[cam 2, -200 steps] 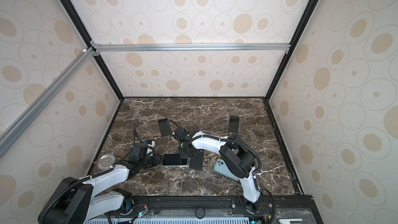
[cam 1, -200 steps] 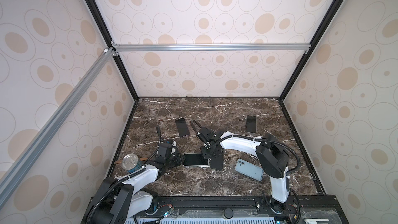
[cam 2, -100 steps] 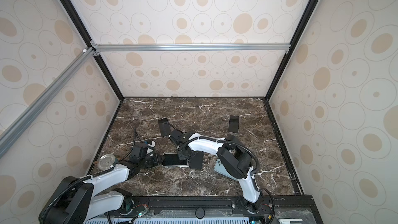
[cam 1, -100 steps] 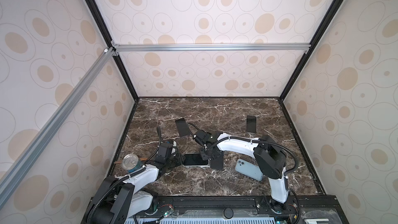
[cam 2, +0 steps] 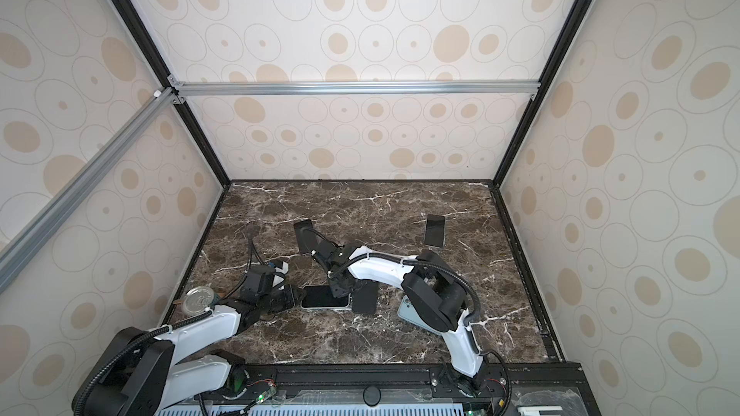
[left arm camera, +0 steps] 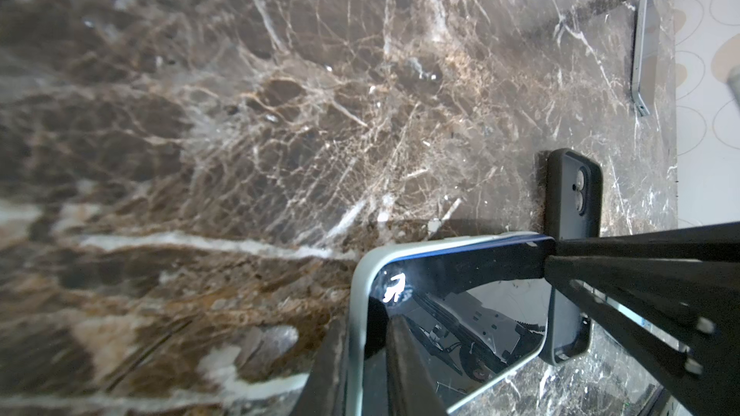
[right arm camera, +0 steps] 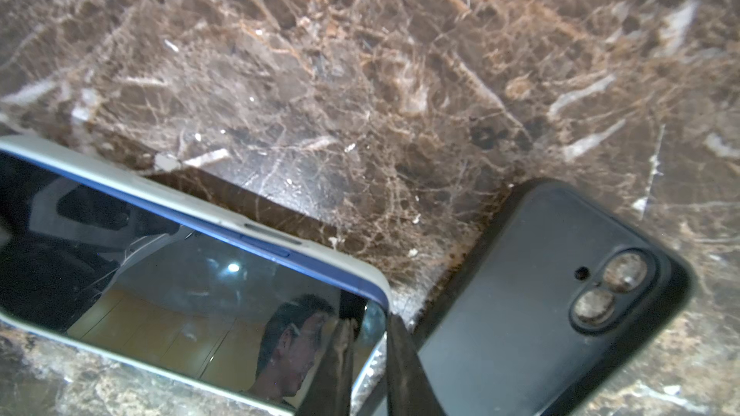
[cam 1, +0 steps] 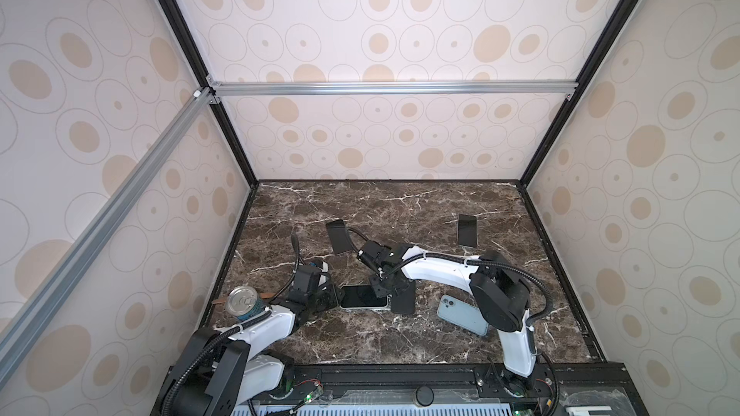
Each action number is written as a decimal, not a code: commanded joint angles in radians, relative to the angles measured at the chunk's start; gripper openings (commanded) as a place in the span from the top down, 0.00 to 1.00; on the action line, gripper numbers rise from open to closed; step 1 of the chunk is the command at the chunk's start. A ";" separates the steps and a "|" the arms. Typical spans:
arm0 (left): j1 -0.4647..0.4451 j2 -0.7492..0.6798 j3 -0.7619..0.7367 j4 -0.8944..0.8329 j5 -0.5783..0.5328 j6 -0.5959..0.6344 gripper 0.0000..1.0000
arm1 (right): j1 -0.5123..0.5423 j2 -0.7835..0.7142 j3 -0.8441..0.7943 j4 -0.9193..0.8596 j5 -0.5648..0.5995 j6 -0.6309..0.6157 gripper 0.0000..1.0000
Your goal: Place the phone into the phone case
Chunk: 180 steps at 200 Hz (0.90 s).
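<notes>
The right gripper (cam 1: 380,294) has its nearly closed tips pressing the phone (cam 1: 362,298), which lies screen-up in the pale phone case (left arm camera: 356,314). Its long axis runs between the arms. The left gripper (cam 1: 337,300) pinches the case's near end.

- Robotics lab booth, built for tabletop trials.
- Closed in by circle-patterned panels (cam 1: 400,34) on a black and aluminium frame (cam 1: 392,88).
- Marble-look tabletop (cam 1: 380,210), white robot arms (cam 1: 436,270) bolted to a front rail (cam 1: 400,378).
- Loose cables (cam 1: 532,290) and bare circuit boards (cam 1: 304,388) with lit indicators.
</notes>
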 commanded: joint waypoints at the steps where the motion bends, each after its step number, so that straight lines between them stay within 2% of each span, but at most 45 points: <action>1: 0.003 0.002 0.001 0.020 0.005 0.005 0.81 | 0.022 0.147 -0.071 -0.065 -0.015 -0.009 0.83; 128: 0.004 -0.004 -0.005 0.017 -0.007 0.007 0.81 | 0.026 0.235 -0.111 -0.044 -0.041 -0.008 0.83; 180: 0.003 -0.004 -0.005 0.014 -0.005 0.007 0.81 | 0.024 0.279 -0.149 0.027 -0.104 0.011 0.84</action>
